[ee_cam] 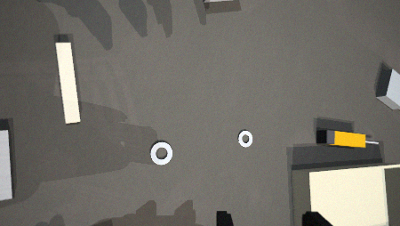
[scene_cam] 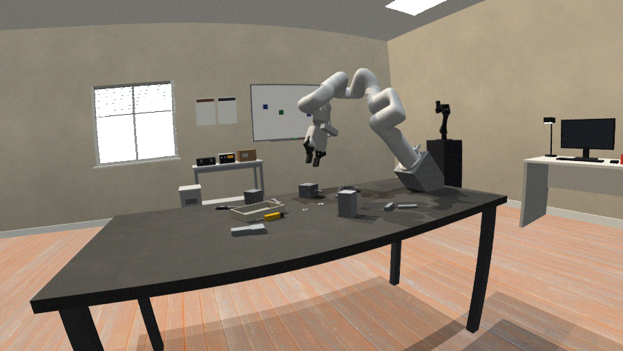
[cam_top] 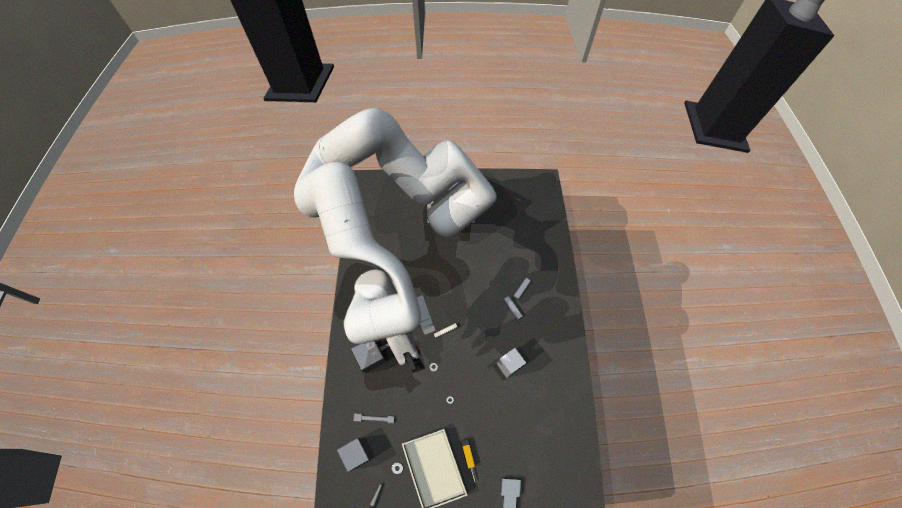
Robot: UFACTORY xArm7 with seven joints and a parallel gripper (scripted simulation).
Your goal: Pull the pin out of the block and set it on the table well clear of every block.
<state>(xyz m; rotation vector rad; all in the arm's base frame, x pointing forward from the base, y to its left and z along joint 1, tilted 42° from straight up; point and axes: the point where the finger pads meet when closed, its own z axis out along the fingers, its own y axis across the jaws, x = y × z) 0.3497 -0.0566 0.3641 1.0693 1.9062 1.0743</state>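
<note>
The pin's grey block (scene_cam: pixel 308 190) stands on the dark table, and the short pin (scene_cam: pixel 318 190) sticks out of its right side. In the overhead view the block (cam_top: pixel 367 354) shows just left of my gripper (cam_top: pixel 410 359), and the pin is hidden under the arm. My gripper (scene_cam: pixel 314 159) hangs well above the block, pointing down, partly open with nothing between the fingers. In the wrist view only the dark fingertips show at the bottom edge. The block is out of that view.
Two washers (ee_cam: pixel 161 153) (ee_cam: pixel 244 139) and a cream bar (ee_cam: pixel 68 82) lie below the gripper. A cream tray (cam_top: pixel 434 468) and a yellow tool (cam_top: pixel 467 454) sit toward the front. Other grey blocks (cam_top: pixel 511 362) (cam_top: pixel 353 453) and a bolt (cam_top: pixel 373 417) stand around.
</note>
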